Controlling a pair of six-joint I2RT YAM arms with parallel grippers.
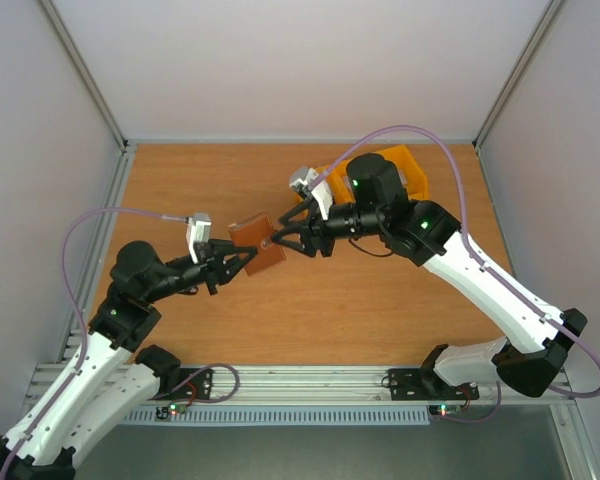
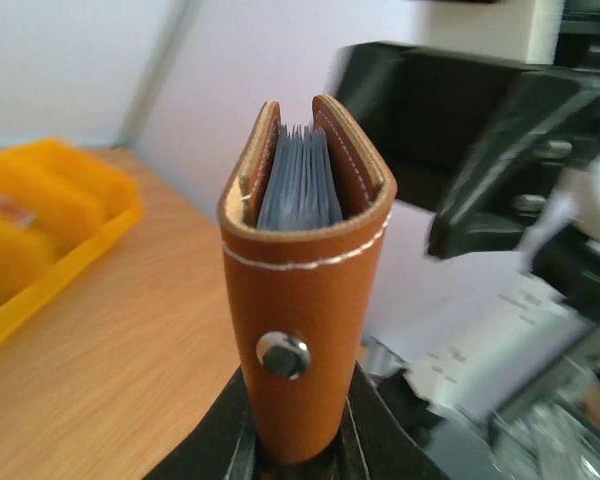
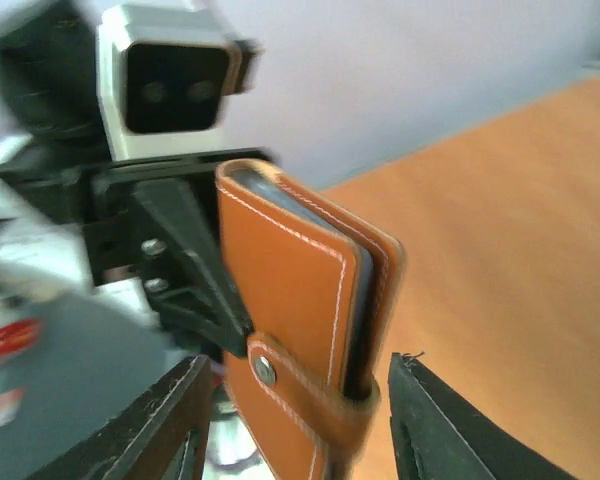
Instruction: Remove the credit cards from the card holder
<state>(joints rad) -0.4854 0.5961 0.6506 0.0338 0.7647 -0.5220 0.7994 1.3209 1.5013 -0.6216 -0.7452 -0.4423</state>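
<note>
**benchrat:** Where are we with the card holder (image 1: 257,245)? From the top view we see it up off the table (image 1: 180,190), in mid-air between the two arms.

**yam_fan:** Yep. Our left gripper (image 2: 295,452) is clamped on the spine side, jaws nearly closed on the leather. The holder's long axis runs straight out of that gripper toward 12 o'clock in the left wrist view. The open edge faces away, with the grey-blue sleeves (image 2: 300,185) showing.

**benchrat:** And the right side?

**yam_fan:** Our right gripper (image 3: 300,410) is partly open with nothing in it. In the right wrist view its fingers straddle the holder's lower end, one at 7 o'clock and one at 5, with gaps on both sides as far as we can tell. From above, the holder sits at 9 o'clock of that gripper, so the right arm is the free one and it's right there.

**benchrat:** Any credit cards poking out?

**yam_fan:** None that we can see. The snap tab (image 3: 300,395) looks wrapped round and buttoned, so we'd guess it needs popping first, pulled across the long axis.

**benchrat:** Logos, text?

**yam_fan:** No stamp on the leather. There's print on a white sticker (image 2: 500,325) on the right arm, but it's too blurred for us to read. The yellow bin (image 1: 412,165) sits at 2 o'clock of the holder, and we see a small label on it.
</note>
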